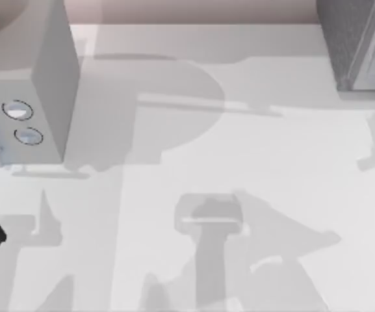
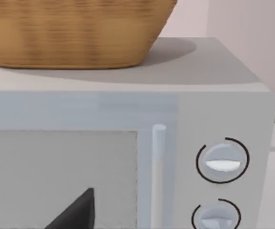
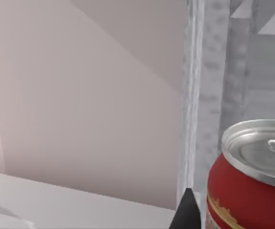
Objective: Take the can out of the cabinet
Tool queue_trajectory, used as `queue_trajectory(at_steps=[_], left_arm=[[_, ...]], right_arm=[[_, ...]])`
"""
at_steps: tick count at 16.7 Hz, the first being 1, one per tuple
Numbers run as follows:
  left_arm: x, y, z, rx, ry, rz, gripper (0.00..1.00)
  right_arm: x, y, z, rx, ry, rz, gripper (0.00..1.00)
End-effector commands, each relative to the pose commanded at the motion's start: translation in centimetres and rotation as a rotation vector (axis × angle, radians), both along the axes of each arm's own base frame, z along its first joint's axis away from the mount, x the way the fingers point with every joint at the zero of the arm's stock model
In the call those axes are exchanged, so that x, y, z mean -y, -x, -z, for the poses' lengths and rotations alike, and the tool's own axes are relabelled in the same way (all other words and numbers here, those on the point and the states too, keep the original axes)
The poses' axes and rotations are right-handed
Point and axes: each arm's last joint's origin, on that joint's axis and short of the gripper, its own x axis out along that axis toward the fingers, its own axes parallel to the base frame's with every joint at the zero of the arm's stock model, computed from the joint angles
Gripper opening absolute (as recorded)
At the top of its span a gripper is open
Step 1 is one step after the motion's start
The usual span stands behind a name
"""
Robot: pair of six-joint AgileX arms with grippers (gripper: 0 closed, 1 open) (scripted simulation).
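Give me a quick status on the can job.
Left hand facing the microwave, basket on top. Right hand close beside the red can, upright at the cabinet. Nothing blocking.

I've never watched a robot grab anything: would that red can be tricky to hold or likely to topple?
The red can stands upright, so a sideways nudge might tip it, and once down its round body would probably roll. Its smooth, glossy wall looks somewhat slippery. The sealed silver lid suggests it may be full, hence fairly heavy for its size.

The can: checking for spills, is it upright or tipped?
Upright: in the right wrist view the red can stands with its silver lid facing up.
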Motion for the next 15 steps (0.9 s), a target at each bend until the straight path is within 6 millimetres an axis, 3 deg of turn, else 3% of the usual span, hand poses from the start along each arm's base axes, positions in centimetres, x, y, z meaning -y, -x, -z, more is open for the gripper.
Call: queue_trajectory(at_steps=[3, 7, 11, 15], left_arm=[[0.0, 0.0, 0.0, 0.000, 0.000, 0.000, 1.00], [0.0, 0.0, 0.0, 0.000, 0.000, 0.000, 1.00], [0.0, 0.0, 0.0, 0.000, 0.000, 0.000, 1.00], [0.0, 0.0, 0.0, 0.000, 0.000, 0.000, 1.00]], right_arm=[[3.1, -4.7, 1.5, -0.005, 0.005, -0.104, 0.00], [7.9, -9.5, 6.4, -0.017, 0.011, -0.235, 0.00], [12.1, -11.6, 12.8, -0.030, 0.016, -0.341, 0.00], [14.6, -11.8, 18.0, -0.042, 0.017, -0.411, 0.00]])
